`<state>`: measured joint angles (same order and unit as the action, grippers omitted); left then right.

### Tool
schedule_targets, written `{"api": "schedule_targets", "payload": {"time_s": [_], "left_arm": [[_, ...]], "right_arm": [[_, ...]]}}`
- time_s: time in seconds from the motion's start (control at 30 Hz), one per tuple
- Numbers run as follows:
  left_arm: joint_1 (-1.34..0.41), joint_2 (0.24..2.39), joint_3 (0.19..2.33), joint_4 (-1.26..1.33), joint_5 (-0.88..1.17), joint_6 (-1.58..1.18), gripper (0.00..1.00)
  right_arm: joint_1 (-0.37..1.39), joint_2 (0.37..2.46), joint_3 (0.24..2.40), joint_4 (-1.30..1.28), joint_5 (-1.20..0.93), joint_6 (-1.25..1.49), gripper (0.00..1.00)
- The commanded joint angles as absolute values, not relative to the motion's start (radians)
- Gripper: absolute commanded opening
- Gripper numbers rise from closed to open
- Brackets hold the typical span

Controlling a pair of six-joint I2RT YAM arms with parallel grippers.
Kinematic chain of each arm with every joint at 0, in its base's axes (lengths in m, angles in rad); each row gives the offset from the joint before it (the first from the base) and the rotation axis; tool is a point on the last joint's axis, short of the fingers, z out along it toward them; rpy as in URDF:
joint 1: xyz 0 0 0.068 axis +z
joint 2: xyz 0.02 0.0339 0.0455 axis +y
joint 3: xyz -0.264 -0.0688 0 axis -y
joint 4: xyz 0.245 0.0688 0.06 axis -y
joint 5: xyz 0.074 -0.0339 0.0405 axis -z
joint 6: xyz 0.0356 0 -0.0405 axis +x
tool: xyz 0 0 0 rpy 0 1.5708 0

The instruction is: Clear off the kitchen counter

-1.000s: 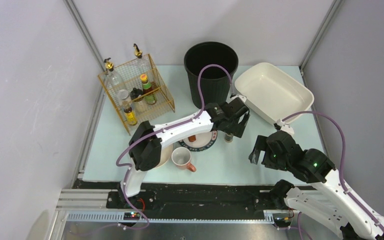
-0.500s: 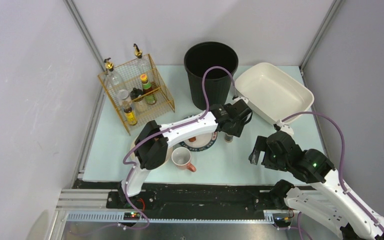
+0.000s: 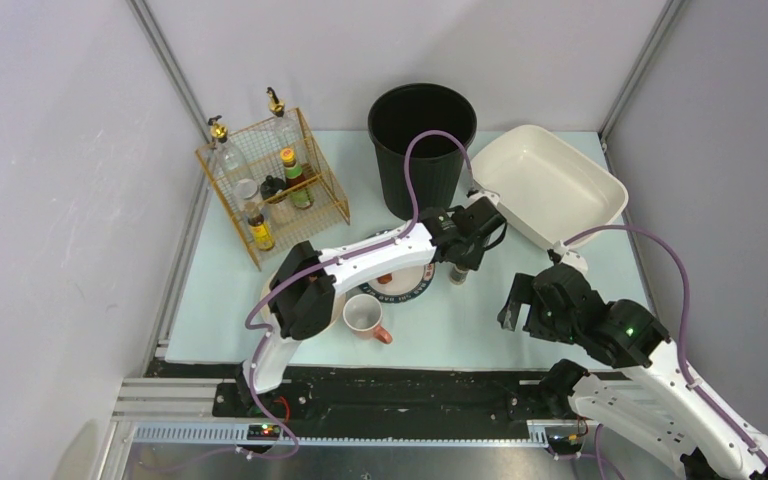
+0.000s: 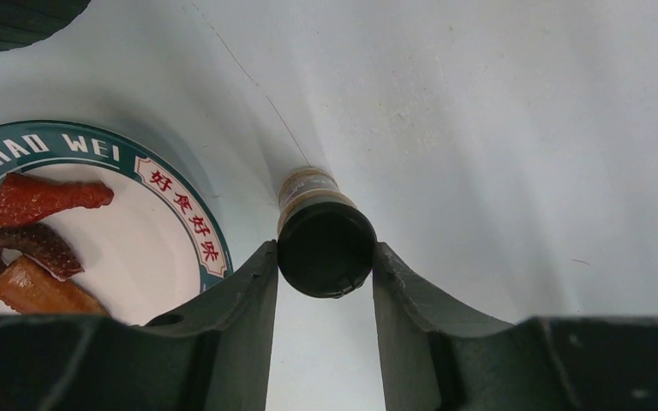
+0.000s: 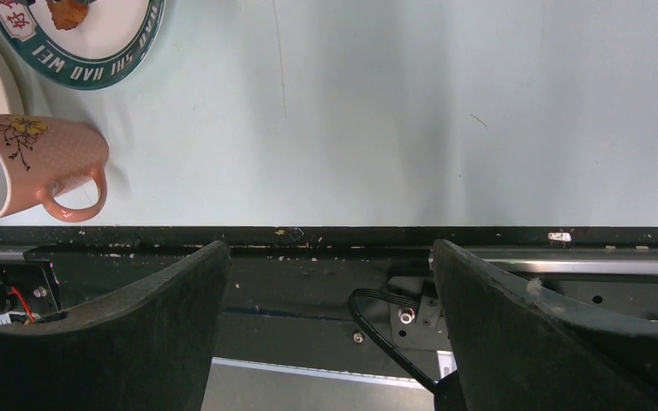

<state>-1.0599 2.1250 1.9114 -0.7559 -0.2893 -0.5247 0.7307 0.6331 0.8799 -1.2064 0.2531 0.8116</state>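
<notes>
Pinching the dark cap of a small bottle [image 4: 326,248], the left fingers [image 4: 238,308] stand just beside the plate [image 4: 170,210] on the mint-green tabletop [image 4: 523,128]; the right fingers [image 5: 137,334] hang spread over its front edge.

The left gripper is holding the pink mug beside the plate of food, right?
Not quite. The left gripper holds a small bottle with a dark cap beside the plate of food. The pink mug lies untouched. The left wrist view shows the bottle between the gripper's fingers.
</notes>
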Motion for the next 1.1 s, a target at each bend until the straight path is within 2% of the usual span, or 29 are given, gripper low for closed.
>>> {"api": "schedule_targets", "payload": {"time_s": [0.0,0.1,0.27,0.43,0.63,0.97,1.07], "left_arm": [[-1.067,2.113,1.905,-0.748,-0.34,-0.528,0.21],[-1.066,2.096,1.888,-0.748,-0.356,-0.525,0.21],[-1.066,2.102,1.887,-0.747,-0.355,-0.525,0.52],[-1.066,2.112,1.885,-0.748,-0.353,-0.524,0.63],[-1.067,2.118,1.886,-0.749,-0.361,-0.519,0.65],[-1.066,2.146,1.905,-0.75,-0.37,-0.505,0.59],[-1.066,2.158,1.915,-0.75,-0.357,-0.504,0.54]], "right_arm": [[0.729,0.623,0.872,-1.192,0.249,0.819,0.92],[0.728,0.623,0.87,-1.191,0.249,0.819,0.92],[0.728,0.623,0.87,-1.187,0.244,0.822,0.92],[0.729,0.621,0.864,-1.187,0.24,0.824,0.92],[0.73,0.622,0.863,-1.185,0.238,0.824,0.92],[0.729,0.627,0.862,-1.181,0.233,0.821,0.92],[0.73,0.628,0.863,-1.179,0.234,0.82,0.92]]}}
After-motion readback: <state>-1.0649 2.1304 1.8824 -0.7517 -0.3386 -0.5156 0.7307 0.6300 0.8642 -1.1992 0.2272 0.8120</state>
